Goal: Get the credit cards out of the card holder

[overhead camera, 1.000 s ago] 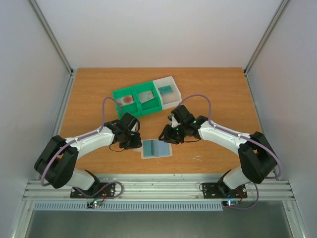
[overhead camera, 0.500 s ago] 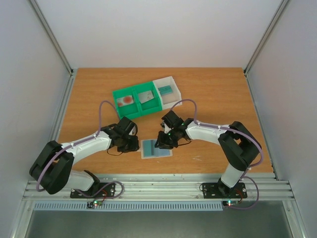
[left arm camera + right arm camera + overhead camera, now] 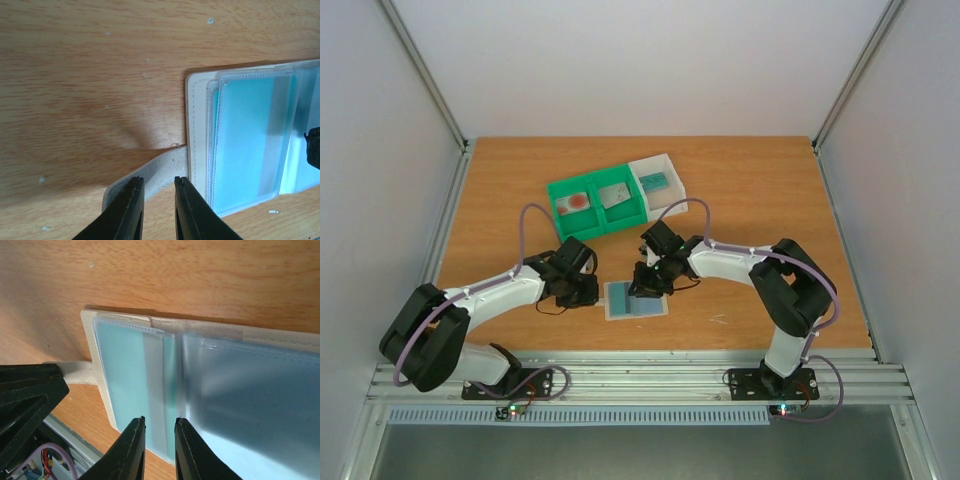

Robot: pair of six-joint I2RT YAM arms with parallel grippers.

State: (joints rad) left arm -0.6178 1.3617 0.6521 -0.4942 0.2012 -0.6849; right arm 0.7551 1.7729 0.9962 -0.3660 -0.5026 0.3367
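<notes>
The card holder [image 3: 636, 300] lies open on the wood near the front edge, a pale beige sleeve [image 3: 191, 125] with clear pockets. A teal credit card [image 3: 245, 135] sits in the left pocket [image 3: 125, 365], and a loose clear pocket [image 3: 250, 385] rises over the right half. My left gripper [image 3: 592, 297] is at the holder's left edge. Its jaws [image 3: 159, 180] stand a narrow gap apart over the beige tab [image 3: 160, 167]. My right gripper [image 3: 642, 290] hovers over the pockets, jaws [image 3: 160, 420] narrowly apart above the raised pocket's edge, gripping nothing.
A green two-compartment tray [image 3: 560, 190] behind the arms holds a white card with a red circle [image 3: 577, 201] and a grey card [image 3: 615, 195]. The white tray [image 3: 665, 165] beside it holds a teal card [image 3: 654, 181].
The right gripper has moved left onto the holder's pockets. The left gripper has edged toward the tab. Both pairs of jaws have narrowed.
</notes>
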